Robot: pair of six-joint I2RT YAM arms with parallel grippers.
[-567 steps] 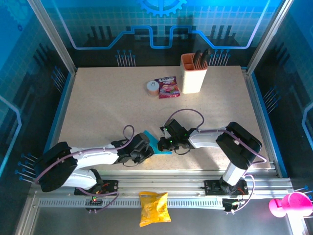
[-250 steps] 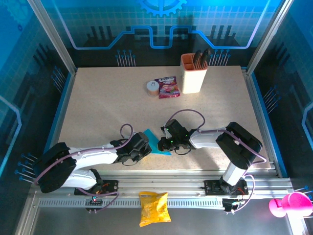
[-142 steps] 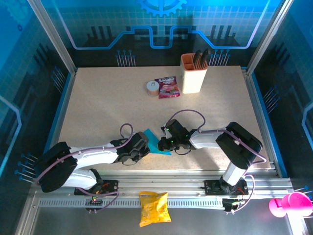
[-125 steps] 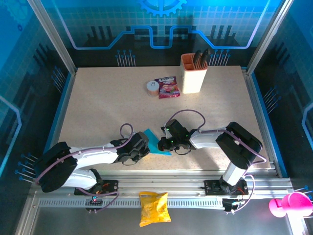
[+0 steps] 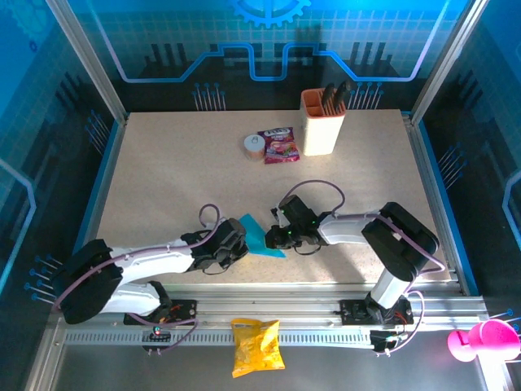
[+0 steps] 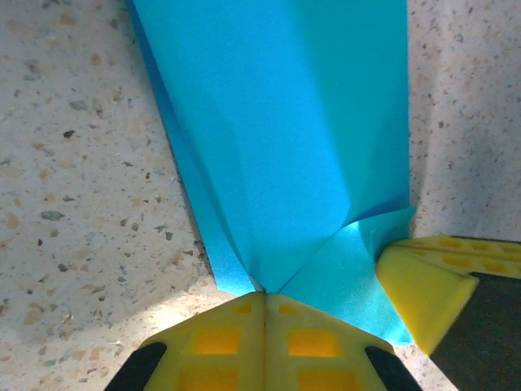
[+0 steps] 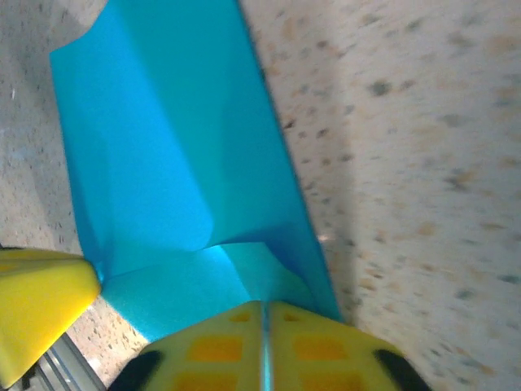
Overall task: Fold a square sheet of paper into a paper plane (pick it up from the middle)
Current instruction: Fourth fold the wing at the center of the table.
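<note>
The left gripper (image 5: 238,244) lies low on the table (image 5: 163,179); its yellow pads (image 6: 216,342) are pressed together along a thin seam and pinch a corner of the square sheet of paper (image 6: 285,147); the sheet runs straight ahead of this claw as a folded cyan strip, one long edge raised off the speckled top; just right of the tips, the other arm's yellow finger (image 6: 423,293) touches the same sheet; from above, the paper lies between the two claws, touching both; the right gripper (image 5: 282,239) faces the left one, its pads drawn to a hairline on the sheet's near edge, the paper fanning ahead of it; far ahead of both claws stand a tape roll (image 5: 254,147), a red-purple snack packet (image 5: 278,145) and a cream holder (image 5: 322,124).
</note>
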